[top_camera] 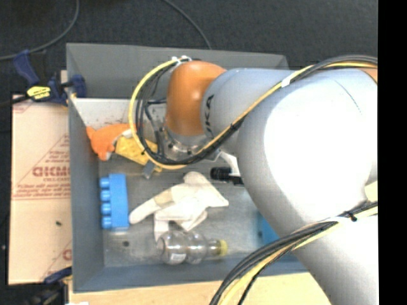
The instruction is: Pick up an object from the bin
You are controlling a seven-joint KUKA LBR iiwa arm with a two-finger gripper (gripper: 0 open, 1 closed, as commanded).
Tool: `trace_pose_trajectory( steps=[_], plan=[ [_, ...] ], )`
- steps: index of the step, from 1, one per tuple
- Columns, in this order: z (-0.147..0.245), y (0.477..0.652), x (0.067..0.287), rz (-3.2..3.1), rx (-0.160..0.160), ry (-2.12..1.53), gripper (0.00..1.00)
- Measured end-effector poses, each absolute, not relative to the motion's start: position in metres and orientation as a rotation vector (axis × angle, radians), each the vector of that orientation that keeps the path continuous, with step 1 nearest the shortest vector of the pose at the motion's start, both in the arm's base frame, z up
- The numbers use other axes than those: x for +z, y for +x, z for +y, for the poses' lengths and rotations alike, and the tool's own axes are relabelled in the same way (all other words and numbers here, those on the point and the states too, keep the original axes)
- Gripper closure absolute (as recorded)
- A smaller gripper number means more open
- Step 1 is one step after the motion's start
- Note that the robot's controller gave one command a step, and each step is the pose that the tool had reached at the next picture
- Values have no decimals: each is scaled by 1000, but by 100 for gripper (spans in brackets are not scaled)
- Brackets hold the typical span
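Although the big grey arm (305, 157) and its orange wrist cover (187, 103) hide most of the claw (154, 162), the claw sits low in the upper-left part of the grey metal bin (86, 234). I cannot tell whether it is open or closed, and nothing shows gripped in it.

In the middle of the floor lies a crumpled white cloth (181, 202), perhaps a glove. It looks limp and light, best pinched at a raised fold. By the left wall lies a blue studded brick (113, 201), stiff and smooth, likely easiest across its narrow width. Near the front wall a clear plastic bottle (187, 248) lies on its side. It is probably light, slippery and apt to roll, so a grip across its body would suit it better than one at its end.

Closest to the claw are two things in the upper-left corner. An orange lump (102, 138) rests against the left wall, and a yellow piece (130, 150) touches its right side, just beside the claw. The yellow piece seems the likeliest pick. It looks small and light, with an uneven outline; whether it is soft or hard I cannot say. A hold across its thin, free edge, away from the orange lump, seems safest, since a grip nearer the lump could drag both up together.
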State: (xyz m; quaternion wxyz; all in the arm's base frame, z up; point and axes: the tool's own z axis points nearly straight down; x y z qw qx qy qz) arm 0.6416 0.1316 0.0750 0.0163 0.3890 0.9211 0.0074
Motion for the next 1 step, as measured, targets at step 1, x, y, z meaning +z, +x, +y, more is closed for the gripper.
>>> trace_pose_trajectory(
  steps=[1],
  plan=[
    [132, 642, 75, 2865, 22, 1207, 100]
  ],
)
